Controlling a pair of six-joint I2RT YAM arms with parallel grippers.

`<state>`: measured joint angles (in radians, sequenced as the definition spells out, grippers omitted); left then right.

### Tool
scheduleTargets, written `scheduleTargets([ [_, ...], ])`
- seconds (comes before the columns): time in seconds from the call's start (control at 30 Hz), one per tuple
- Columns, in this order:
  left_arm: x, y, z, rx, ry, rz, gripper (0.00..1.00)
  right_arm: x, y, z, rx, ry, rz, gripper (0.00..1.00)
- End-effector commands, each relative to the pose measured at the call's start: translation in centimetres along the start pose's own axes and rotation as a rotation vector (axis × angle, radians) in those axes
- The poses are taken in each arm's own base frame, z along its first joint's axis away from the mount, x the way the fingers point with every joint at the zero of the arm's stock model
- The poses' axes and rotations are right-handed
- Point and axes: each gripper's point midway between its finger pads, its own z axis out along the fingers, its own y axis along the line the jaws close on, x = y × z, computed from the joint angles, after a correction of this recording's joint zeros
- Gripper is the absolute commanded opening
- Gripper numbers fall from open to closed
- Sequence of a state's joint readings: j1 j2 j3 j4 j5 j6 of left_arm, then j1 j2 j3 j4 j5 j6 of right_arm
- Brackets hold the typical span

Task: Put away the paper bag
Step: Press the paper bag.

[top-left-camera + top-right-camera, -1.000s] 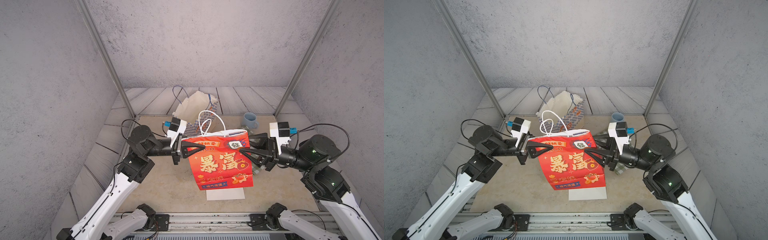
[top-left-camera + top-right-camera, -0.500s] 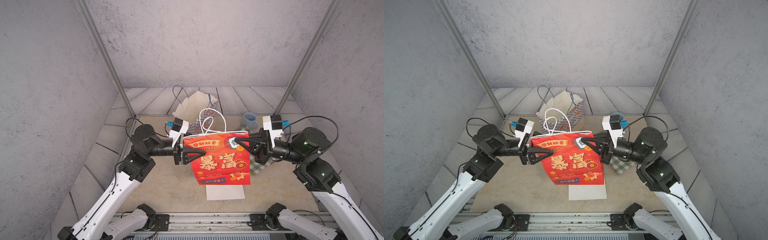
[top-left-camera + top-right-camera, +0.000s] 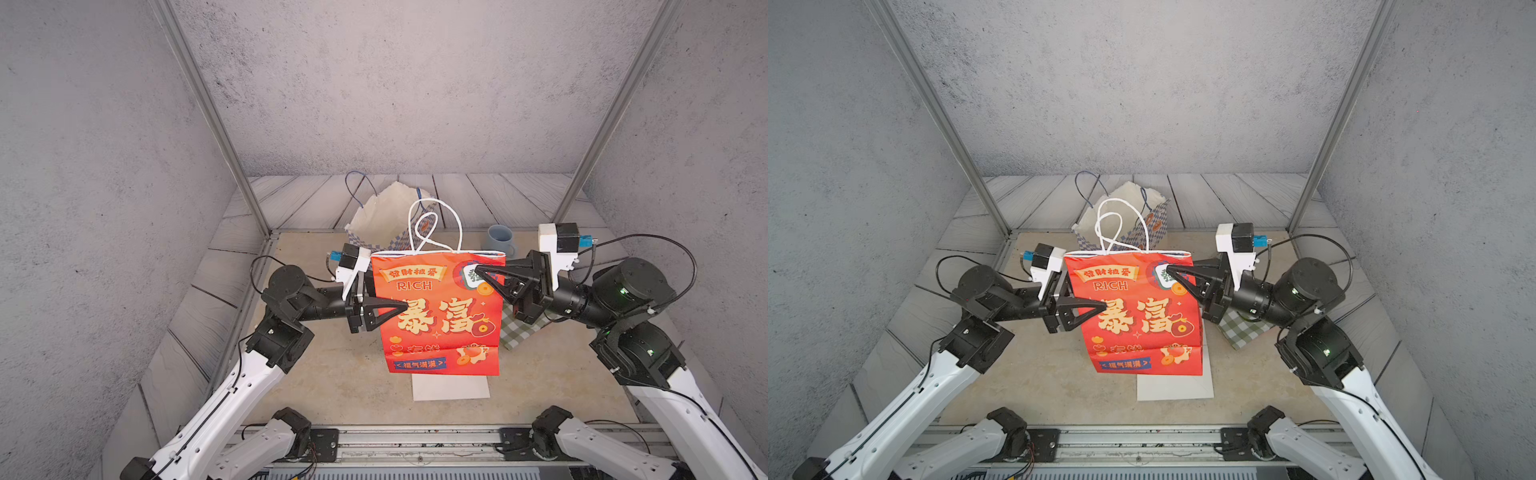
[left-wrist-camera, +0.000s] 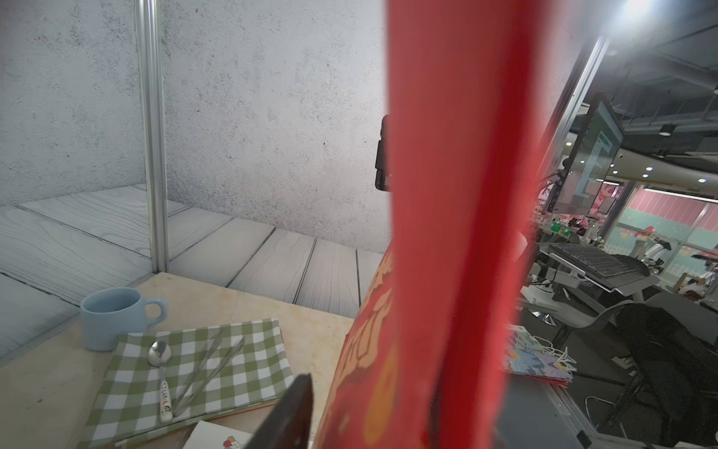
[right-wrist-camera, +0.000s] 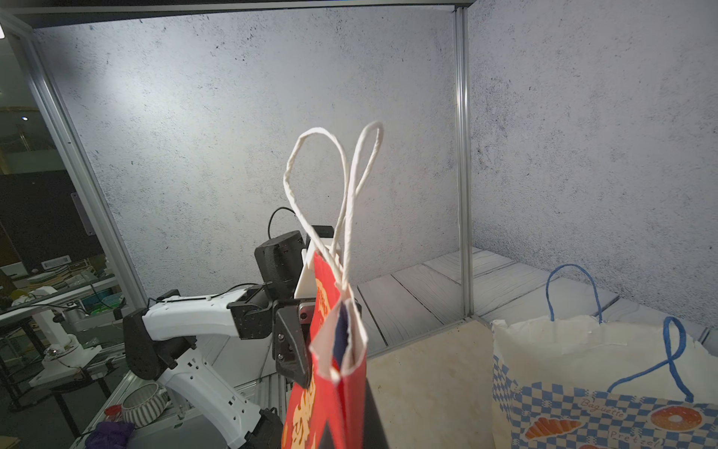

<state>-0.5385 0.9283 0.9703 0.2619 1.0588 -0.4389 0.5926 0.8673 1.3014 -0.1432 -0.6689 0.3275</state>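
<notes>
The red paper bag (image 3: 440, 324) (image 3: 1142, 320) hangs flat and upright above the table, white cord handles up. My right gripper (image 3: 478, 270) (image 3: 1169, 272) is shut on its upper right edge; in the right wrist view the folded bag (image 5: 338, 388) runs down between its fingers. My left gripper (image 3: 401, 303) (image 3: 1102, 305) straddles the left edge at mid-height, open. One finger (image 4: 289, 412) stands just off the bag's printed face (image 4: 447, 233), with a sliver of table showing between. The other finger is hidden behind the bag.
A white and blue checked bag (image 3: 386, 220) (image 5: 582, 381) stands open at the back. A blue mug (image 3: 498, 239) (image 4: 108, 315) sits back right beside a green checked cloth (image 3: 517, 332) (image 4: 194, 373) bearing a spoon and tongs. A white card (image 3: 451, 386) lies under the hanging bag.
My right gripper has shut on the bag's upper right edge. My left gripper has let go of the top left corner, opened and dropped lower along the left edge.
</notes>
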Motion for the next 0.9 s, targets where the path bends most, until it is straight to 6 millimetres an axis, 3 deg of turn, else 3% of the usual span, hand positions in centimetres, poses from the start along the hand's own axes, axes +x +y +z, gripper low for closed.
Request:
scheduleTargets([
  [0.0, -0.8, -0.8, -0.2, 0.022, -0.022, 0.035, 0.35, -1.6, 0.1, -0.3, 0.021, -0.054, -0.023, 0.00],
  [0.1, -0.8, -1.0, -0.3, 0.023, -0.022, 0.041, 0.15, -1.6, -0.3, -0.3, 0.043, -0.057, -0.033, 0.00],
  [0.13, -0.8, -1.0, -0.3, 0.022, -0.021, 0.039, 0.13, -1.7, -0.4, -0.4, 0.052, -0.061, -0.038, 0.00],
  [0.17, -0.8, -1.0, -0.4, 0.019, -0.022, 0.041, 0.15, -1.7, -0.6, -0.3, 0.065, -0.065, -0.041, 0.00],
  [0.27, -0.6, -0.9, -0.4, 0.006, -0.018, 0.029, 0.45, -1.9, -1.2, -0.3, 0.091, -0.073, -0.043, 0.00],
  [0.33, -0.2, -0.8, -0.4, 0.010, -0.006, 0.015, 0.58, -2.2, -1.4, -0.3, 0.103, -0.083, -0.046, 0.00],
  [0.5, 1.4, -0.5, -0.4, 0.016, 0.033, -0.022, 0.62, -2.6, -2.0, -0.2, 0.134, -0.100, -0.047, 0.00],
  [0.7, 2.5, -0.1, -0.4, 0.015, 0.057, -0.037, 0.58, -2.9, -2.5, -0.2, 0.158, -0.112, -0.048, 0.00],
  [0.87, 2.5, 0.0, -0.3, 0.015, 0.060, -0.031, 0.39, -2.9, -2.9, -0.2, 0.181, -0.113, -0.052, 0.00],
])
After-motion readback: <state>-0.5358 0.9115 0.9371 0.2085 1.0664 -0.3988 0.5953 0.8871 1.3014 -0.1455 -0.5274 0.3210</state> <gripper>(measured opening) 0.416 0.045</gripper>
